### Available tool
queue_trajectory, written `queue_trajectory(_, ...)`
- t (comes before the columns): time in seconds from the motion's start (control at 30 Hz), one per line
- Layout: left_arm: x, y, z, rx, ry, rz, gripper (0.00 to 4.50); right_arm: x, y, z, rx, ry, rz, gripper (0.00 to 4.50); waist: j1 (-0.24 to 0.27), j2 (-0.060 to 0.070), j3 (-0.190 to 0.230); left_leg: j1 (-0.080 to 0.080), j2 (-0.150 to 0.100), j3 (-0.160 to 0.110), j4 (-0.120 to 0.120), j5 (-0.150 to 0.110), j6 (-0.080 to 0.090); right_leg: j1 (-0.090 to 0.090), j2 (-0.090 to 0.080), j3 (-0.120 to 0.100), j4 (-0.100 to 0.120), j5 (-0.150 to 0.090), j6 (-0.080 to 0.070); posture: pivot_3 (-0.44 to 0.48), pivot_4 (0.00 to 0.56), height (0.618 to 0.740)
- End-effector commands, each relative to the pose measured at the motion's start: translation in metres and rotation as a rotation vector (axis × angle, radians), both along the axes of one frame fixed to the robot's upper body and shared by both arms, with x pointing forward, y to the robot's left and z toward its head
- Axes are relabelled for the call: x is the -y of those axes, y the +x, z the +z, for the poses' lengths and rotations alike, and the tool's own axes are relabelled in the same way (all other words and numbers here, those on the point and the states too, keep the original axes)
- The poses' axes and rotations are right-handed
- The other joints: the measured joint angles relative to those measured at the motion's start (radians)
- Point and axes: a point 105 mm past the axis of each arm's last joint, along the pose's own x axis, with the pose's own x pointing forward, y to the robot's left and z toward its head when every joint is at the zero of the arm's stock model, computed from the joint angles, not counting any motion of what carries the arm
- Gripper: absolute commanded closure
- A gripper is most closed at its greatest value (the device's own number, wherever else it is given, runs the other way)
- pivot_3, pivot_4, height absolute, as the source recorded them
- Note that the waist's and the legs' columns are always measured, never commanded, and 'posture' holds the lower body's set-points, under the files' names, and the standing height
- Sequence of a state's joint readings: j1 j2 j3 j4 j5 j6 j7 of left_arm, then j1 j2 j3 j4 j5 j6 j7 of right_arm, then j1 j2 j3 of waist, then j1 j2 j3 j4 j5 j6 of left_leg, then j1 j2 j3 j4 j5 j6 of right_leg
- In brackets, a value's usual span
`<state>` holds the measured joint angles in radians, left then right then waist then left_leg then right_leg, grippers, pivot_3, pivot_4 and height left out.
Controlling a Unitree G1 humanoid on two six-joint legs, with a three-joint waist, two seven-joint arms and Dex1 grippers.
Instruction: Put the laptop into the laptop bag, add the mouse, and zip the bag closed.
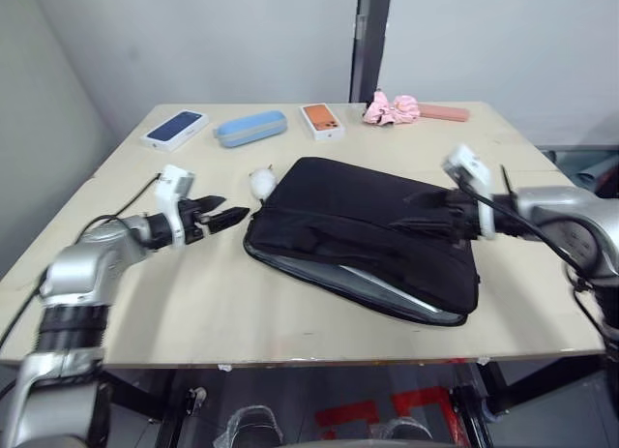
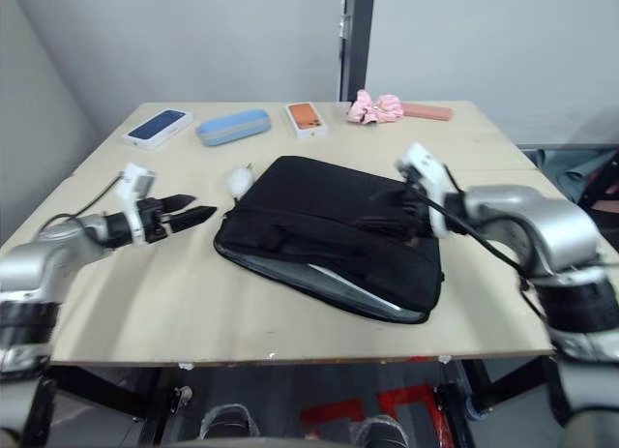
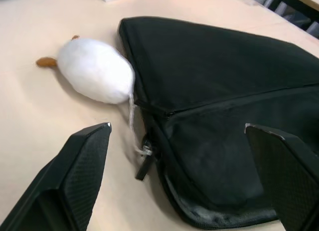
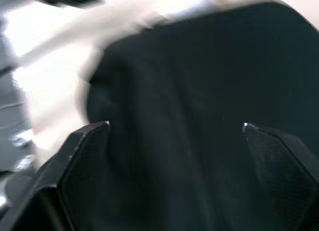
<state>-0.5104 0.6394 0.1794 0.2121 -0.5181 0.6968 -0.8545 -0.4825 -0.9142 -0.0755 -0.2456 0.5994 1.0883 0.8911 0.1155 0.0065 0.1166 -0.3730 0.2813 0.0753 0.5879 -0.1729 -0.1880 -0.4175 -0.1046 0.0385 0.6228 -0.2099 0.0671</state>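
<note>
Left eye view: the laptop bag (image 1: 368,237) lay mid-table (image 1: 242,313), the laptop (image 1: 392,288) showing silver in its open near edge. The left gripper (image 1: 230,212) hovered, fingers apart, just beside the bag's corner; the right gripper (image 4: 174,128), fingers spread, was over the bag's top.

Black laptop bag (image 1: 372,230) lies flat, unzipped, silver laptop (image 1: 387,285) edge showing inside.

Black laptop bag (image 1: 372,230); silver-grey laptop (image 1: 387,285) edge; white lump (image 3: 95,70), tan tip.
</note>
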Motion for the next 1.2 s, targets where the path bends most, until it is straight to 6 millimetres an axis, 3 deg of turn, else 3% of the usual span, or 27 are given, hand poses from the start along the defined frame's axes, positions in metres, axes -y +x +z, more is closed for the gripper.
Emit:
queue_trajectory(0.03, 0.008, 0.016, -0.008, 0.006, 0.022, -0.016, 0.00, 0.043, -0.007, -0.012, -0.065, -0.017, -0.184, 0.01, 0.001, 0.000, 0.000, -0.001, 0.000, 0.000, 0.000, 0.000, 0.000, 0.000, 0.000, 0.000, -0.002, 0.000, 0.000, 0.000, 0.150, 0.740)
queue_trajectory(0.17, 0.017, 0.028, -0.027, -0.027, 0.051, -0.035, 0.00, 0.072, -0.022, -0.031, -0.153, 0.038, -0.312, 0.01, -0.011, 0.000, 0.000, 0.000, 0.000, 0.000, -0.001, 0.000, 0.000, -0.001, 0.000, 0.001, -0.002, 0.000, 0.000, 0.000, 0.150, 0.740)
queue_trajectory(0.3, 0.029, 0.031, -0.038, -0.070, 0.043, -0.091, 0.00, 0.068, -0.037, -0.049, -0.289, 0.189, -0.366, 0.01, -0.016, 0.000, 0.000, 0.001, 0.000, 0.001, -0.001, 0.000, 0.001, 0.000, 0.000, 0.001, -0.002, 0.000, 0.000, 0.000, 0.150, 0.740)
queue_trajectory(0.4, 0.031, 0.033, -0.045, -0.081, 0.073, -0.106, 0.00, 0.075, -0.041, -0.069, -0.308, 0.103, -0.412, 0.01, -0.010, 0.000, 0.000, 0.004, 0.000, 0.001, -0.001, 0.000, 0.001, 0.003, 0.000, 0.002, -0.002, 0.000, 0.000, 0.000, 0.150, 0.740)
queue_trajectory(0.57, 0.035, 0.032, -0.051, -0.098, 0.071, -0.137, 0.00, 0.063, -0.045, -0.070, -0.376, 0.225, -0.404, 0.01, -0.008, 0.001, -0.001, 0.006, -0.001, 0.001, -0.001, 0.000, 0.001, 0.006, -0.001, 0.002, -0.003, 0.000, 0.000, 0.000, 0.150, 0.740)
queue_trajectory(0.67, 0.038, 0.029, -0.053, -0.100, 0.079, -0.152, 0.83, 0.061, -0.043, -0.067, -0.367, 0.270, -0.418, 0.83, -0.006, 0.001, -0.001, 0.006, -0.001, 0.001, -0.002, 0.000, 0.000, 0.006, -0.001, 0.002, -0.004, 0.000, 0.000, 0.000, 0.150, 0.740)
queue_trajectory(1.0, 0.031, 0.023, -0.054, -0.104, 0.068, -0.142, 4.27, 0.062, -0.034, -0.066, -0.353, 0.289, -0.435, 4.25, -0.007, 0.002, -0.001, 0.006, -0.001, 0.001, -0.004, -0.001, 0.000, 0.007, -0.002, 0.001, -0.007, 0.000, 0.000, 0.000, 0.150, 0.740)
queue_trajectory(1.03, 0.029, 0.021, -0.053, -0.102, 0.068, -0.138, 4.47, 0.061, -0.033, -0.065, -0.350, 0.291, -0.433, 4.47, -0.008, 0.002, -0.001, 0.006, -0.001, 0.001, -0.004, -0.001, 0.000, 0.007, -0.002, 0.001, -0.007, 0.000, 0.000, 0.000, 0.150, 0.740)
queue_trajectory(1.2, 0.019, -0.002, -0.040, -0.063, 0.048, -0.137, 4.47, 0.058, -0.013, -0.053, -0.285, 0.304, -0.420, 4.47, -0.023, 0.002, -0.002, 0.006, -0.001, 0.002, -0.009, -0.001, -0.001, 0.007, -0.001, 0.000, -0.011, 0.000, 0.000, 0.000, 0.150, 0.740)
